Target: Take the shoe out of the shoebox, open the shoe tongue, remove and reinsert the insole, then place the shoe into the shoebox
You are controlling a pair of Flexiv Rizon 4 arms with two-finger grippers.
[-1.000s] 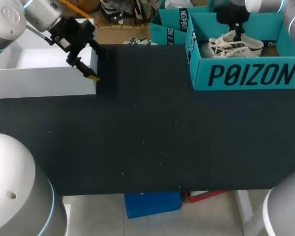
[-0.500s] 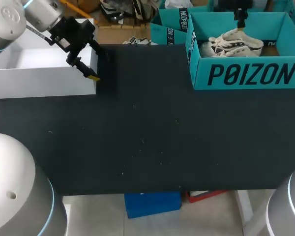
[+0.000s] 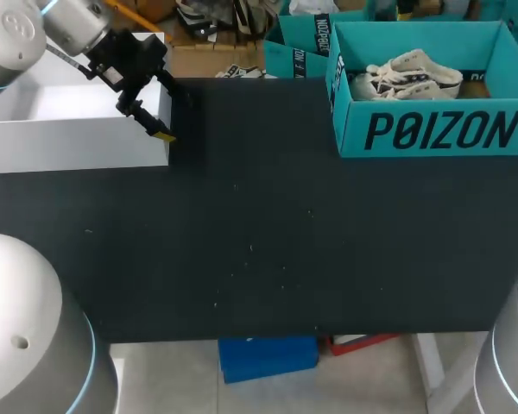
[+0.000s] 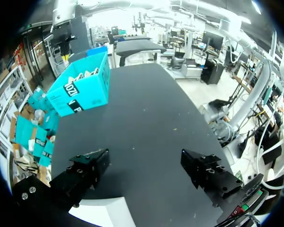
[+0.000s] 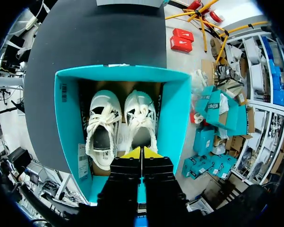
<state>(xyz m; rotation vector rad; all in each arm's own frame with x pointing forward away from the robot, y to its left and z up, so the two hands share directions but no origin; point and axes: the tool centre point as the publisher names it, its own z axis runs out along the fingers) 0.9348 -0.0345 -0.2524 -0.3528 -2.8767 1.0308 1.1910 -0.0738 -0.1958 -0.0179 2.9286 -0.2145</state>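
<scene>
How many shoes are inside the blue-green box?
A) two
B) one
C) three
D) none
A, because the right wrist view looks straight down on two white shoes lying side by side in the shoebox.

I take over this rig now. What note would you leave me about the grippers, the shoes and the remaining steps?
Left gripper: open, empty, beside the white box, far from the shoebox.
Right gripper: shut on nothing, above the shoebox, over the heel end of the shoes.
Both shoes lie side by side in the shoebox.
Done: the shoe is back in the shoebox.
Left: nothing but moving the right arm clear.
</scene>
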